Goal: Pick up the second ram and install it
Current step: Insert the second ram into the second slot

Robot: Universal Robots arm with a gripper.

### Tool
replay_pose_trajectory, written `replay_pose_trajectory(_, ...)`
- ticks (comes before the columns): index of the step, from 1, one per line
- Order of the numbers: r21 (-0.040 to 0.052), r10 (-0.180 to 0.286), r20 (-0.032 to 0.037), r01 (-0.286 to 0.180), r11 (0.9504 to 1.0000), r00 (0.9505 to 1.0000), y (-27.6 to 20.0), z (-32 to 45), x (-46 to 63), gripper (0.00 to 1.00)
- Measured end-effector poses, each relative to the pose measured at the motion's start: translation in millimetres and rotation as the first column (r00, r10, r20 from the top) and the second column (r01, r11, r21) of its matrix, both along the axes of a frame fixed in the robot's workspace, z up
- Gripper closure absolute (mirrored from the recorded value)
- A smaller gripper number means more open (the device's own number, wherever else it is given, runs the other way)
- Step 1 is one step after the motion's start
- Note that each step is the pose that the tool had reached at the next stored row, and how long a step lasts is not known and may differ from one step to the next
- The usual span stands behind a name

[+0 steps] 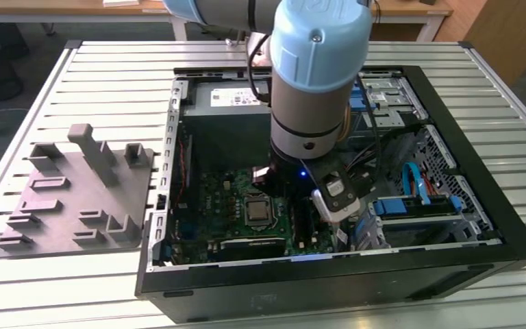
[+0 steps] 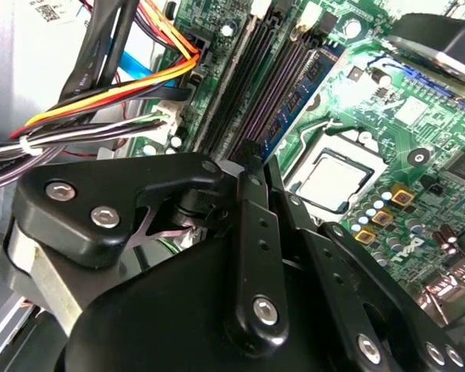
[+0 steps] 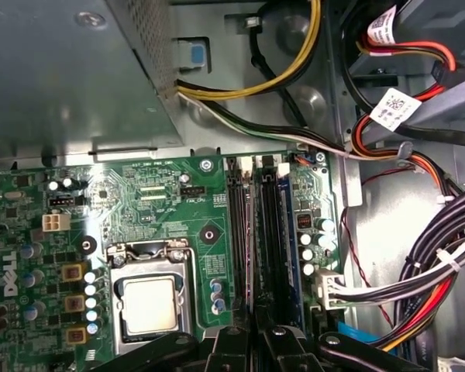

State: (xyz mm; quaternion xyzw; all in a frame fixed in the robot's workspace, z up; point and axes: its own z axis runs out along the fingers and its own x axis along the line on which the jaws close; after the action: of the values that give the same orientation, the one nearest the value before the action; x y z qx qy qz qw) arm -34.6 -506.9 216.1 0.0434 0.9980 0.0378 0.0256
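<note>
The claw is seen clenched on the second ram, held edge-on just above the memory slots. For a clean seat, the stick is best kept parallel to its slot and pressed evenly. Beside the claw lies the processor socket; beyond, bundled cables crowd close

Tray lies at the exterior view's left of the case.

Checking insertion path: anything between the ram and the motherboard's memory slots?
Nothing visible. The thin dark memory stick lines up edge-on along the black memory slots; the bundled multicoloured cables lie beside them, apart.
</note>
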Motion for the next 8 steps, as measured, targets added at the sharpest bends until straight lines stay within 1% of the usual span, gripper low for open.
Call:
replay_pose_trajectory(3,0.0001,0.0,0.0,0.0,1.0,1.0,0.5,-2.5,0.2,0.86)
replay_pose_trajectory(8,0.0003,0.003,0.0001,-0.003,1.0,1.0,2.4,-3.3,0.2,0.86)
